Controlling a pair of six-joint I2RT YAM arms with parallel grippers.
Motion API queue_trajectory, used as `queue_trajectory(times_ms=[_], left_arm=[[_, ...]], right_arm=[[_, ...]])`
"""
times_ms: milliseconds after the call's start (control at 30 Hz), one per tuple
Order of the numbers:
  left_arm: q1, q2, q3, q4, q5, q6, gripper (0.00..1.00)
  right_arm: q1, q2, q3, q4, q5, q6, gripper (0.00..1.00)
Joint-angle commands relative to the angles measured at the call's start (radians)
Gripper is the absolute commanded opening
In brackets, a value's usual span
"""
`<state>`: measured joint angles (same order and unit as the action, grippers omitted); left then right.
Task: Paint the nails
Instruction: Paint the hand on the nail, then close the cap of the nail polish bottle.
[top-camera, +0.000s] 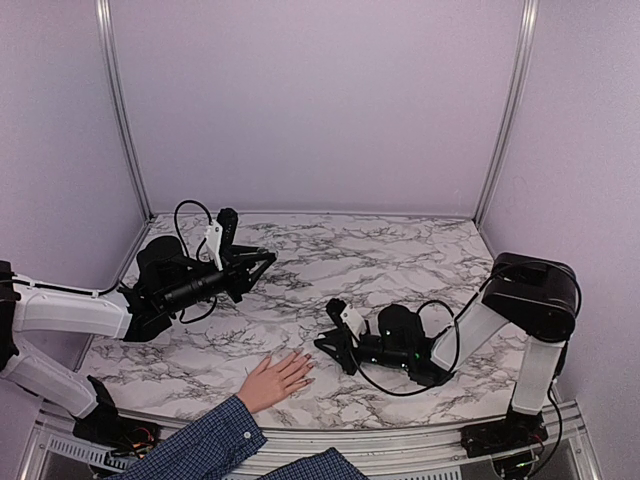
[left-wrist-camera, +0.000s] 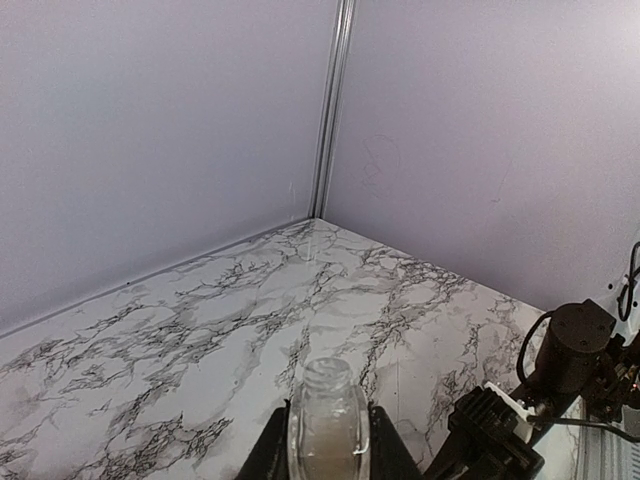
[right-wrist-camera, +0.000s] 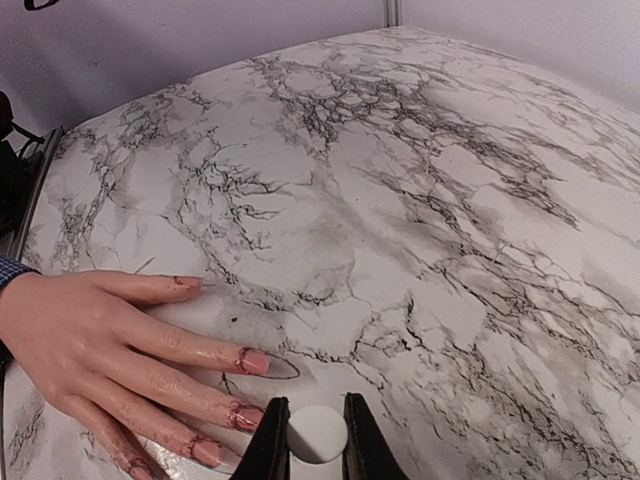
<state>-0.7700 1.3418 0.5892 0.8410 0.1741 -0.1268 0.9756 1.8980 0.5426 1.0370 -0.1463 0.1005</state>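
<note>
A light-skinned hand in a blue plaid sleeve lies flat near the table's front edge. In the right wrist view its fingers reach in from the left. The nails look pinkish, with dark red smears round their bases. My right gripper is shut on a round white cap, low over the marble and just right of a fingertip. My left gripper is shut on a clear glass bottle with an open neck. That gripper hangs above the table's left side.
The white marble-patterned table is enclosed by lilac walls with metal corner posts. My right arm lies low across the front right with cables looped over it. Its black body shows in the left wrist view.
</note>
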Motion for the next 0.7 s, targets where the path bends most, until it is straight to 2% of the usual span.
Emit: queue_trajectory(times_ms=[0,333,533,667], left_arm=[[0.006,-0.003,-0.003,0.046,-0.004,0.009,0.00],[0.005,-0.010,0.006,0.046,0.050,0.007,0.00],[0.001,-0.012,0.016,0.046,0.072,0.003,0.00],[-0.006,-0.015,0.019,0.046,0.089,0.003,0.00]], right_arm=[[-0.017,-0.031,0.001,0.021,0.016,0.002,0.00],[-0.051,-0.139,-0.045,0.036,-0.017,-0.024,0.00],[-0.059,-0.271,-0.043,-0.041,-0.011,-0.054,0.00],[-0.065,-0.394,-0.017,-0.158,-0.013,-0.085,0.00]])
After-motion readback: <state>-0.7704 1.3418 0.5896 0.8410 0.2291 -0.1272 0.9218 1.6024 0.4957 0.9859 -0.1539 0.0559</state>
